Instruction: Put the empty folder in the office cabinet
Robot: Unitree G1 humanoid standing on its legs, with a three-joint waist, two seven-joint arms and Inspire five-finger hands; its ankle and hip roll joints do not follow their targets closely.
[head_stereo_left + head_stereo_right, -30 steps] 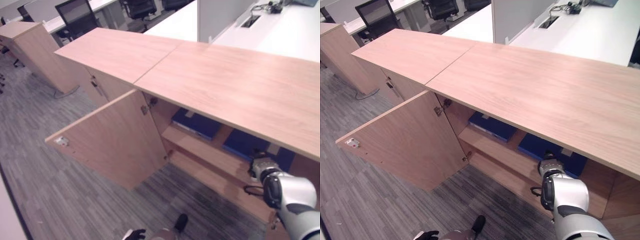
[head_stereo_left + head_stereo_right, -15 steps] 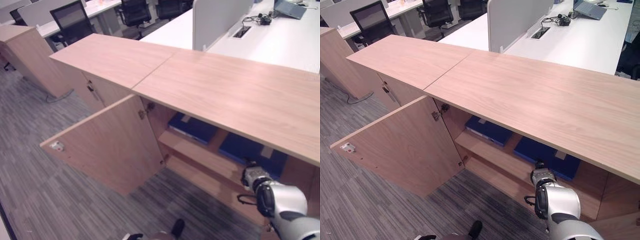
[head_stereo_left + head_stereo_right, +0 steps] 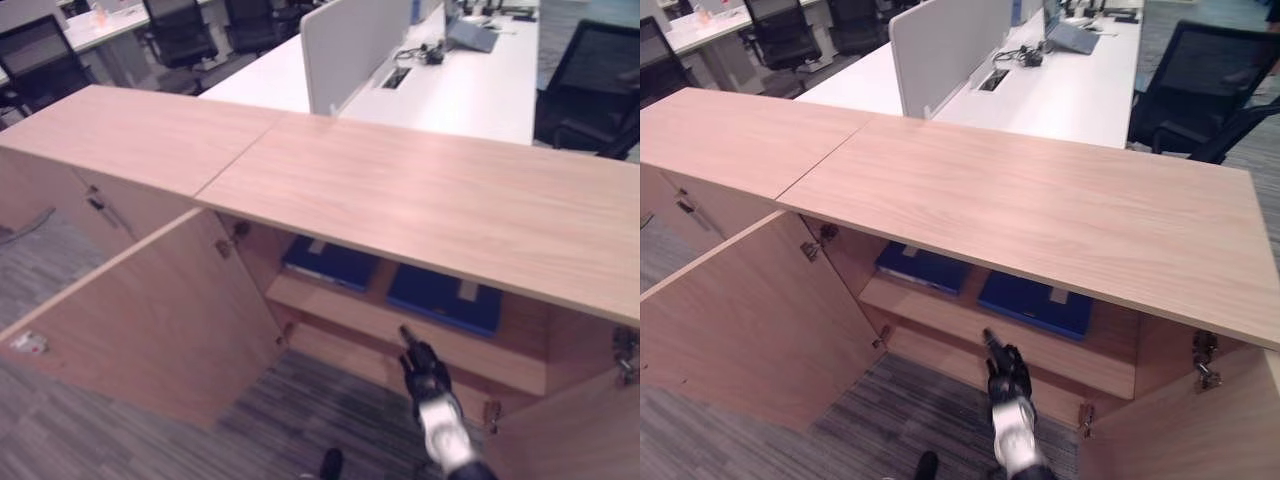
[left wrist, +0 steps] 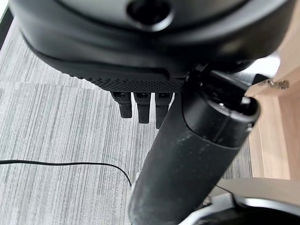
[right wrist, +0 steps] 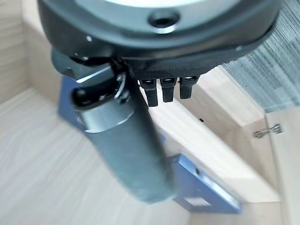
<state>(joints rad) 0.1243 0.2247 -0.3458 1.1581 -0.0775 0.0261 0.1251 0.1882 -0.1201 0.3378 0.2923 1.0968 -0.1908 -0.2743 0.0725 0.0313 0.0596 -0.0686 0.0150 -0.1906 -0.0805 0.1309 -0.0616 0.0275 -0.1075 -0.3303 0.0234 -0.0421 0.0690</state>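
— Withdrawn from the shelf since a second ago, the right hand [image 3: 1008, 380] now hangs at six o'clock before the open cabinet [image 3: 1040, 200]; its fingers [image 5: 163, 90] are straight, holding nothing.

— And the folder [image 3: 1035, 303]?

— Flat on the shelf [image 3: 970, 325], at three o'clock of another folder [image 3: 923, 268]; left hand [image 4: 140, 61] relaxed over the floor [image 4: 56, 126].

- The cabinet top [image 3: 1020, 200] hides the far parts of 2 blue folders [image 3: 1035, 303].
- Left door [image 3: 130, 330] cut off by the edge.
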